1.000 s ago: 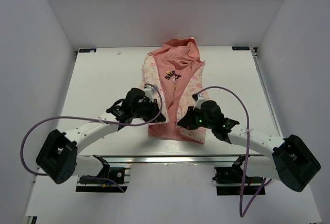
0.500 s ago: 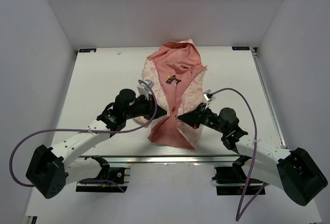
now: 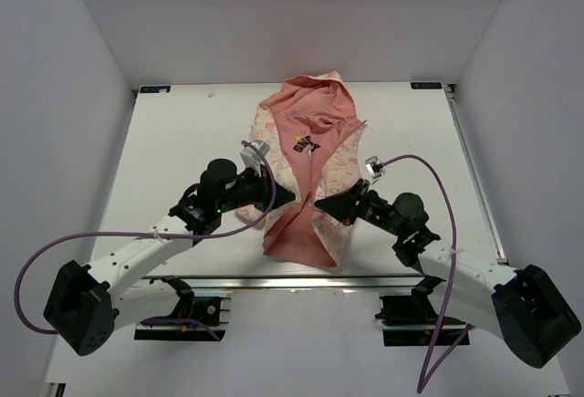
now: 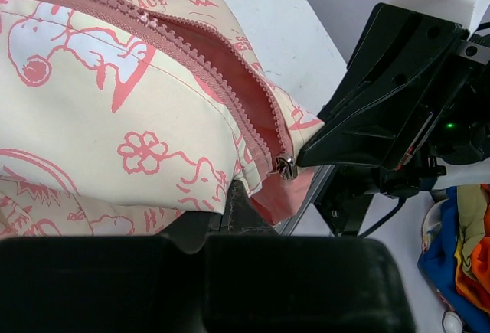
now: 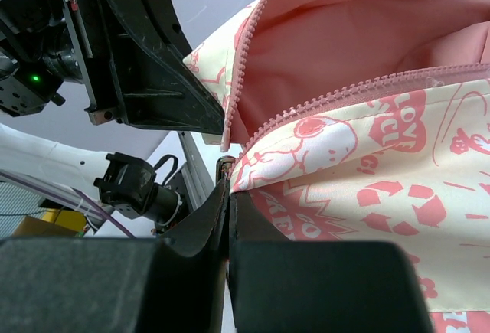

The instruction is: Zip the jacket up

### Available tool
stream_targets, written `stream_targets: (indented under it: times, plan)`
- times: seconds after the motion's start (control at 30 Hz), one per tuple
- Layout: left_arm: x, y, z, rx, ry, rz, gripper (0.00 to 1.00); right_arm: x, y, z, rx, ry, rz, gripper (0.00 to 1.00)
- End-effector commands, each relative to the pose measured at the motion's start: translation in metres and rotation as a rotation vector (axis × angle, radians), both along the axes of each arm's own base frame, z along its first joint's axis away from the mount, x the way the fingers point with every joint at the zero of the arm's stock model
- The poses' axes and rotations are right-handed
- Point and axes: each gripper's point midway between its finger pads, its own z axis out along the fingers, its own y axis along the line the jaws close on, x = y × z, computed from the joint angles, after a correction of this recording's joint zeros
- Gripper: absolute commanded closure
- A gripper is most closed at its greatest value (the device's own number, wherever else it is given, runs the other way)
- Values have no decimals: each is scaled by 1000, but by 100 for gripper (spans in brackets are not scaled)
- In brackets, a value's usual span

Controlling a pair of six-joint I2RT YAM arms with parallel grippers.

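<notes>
Cream fabric printed in pink, the jacket (image 3: 315, 114) lay at the middle of the table (image 3: 164, 141) in the top view, hood toward the top of the frame and hem toward the bottom; its front stood open, so the salmon lining showed as a long wedge.

The left gripper (image 3: 285, 198) was closed on the hem corner of the front panel at frame left; the right gripper (image 3: 325, 203) was pinched shut on the corner of the other panel. Their tips sat near each other at the centre of the frame, the foot of the open zip between them.

In the left wrist view the zipper slider (image 4: 285, 167) sat at the very bottom of the pink teeth on the right-held panel, low and right of centre, just beside the right gripper's tip; whether they touched could not be told.

The zip's long axis ran from that hem up the frame to the hood, and the two rows of teeth spread apart toward the top. The coming move seemed to turn on the short sideways gap at the hem: the free end of the left-held row lay just left of the slider, and would probably have to be fed into it before any pull up the frame.

Bare table lay open at frame left and right, with the walls well apart; the hem hung close to the table's near edge at the bottom, leaving little room that way.
</notes>
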Motion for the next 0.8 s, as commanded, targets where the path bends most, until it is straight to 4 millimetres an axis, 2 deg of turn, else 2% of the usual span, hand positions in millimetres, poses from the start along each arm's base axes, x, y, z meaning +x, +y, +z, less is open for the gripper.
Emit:
stream_targets:
  times: [0.0, 0.33, 0.77]
  plan:
    - [0, 0, 17, -31, -62, -1, 100, -1, 4, 30, 48, -89, 28, 100]
    - [-2, -5, 15, -41, -45, -30, 100, 5, 9, 42, 78, -99, 33, 100]
    - [-4, -6, 16, -48, -42, -39, 100, 8, 12, 39, 66, -82, 34, 100]
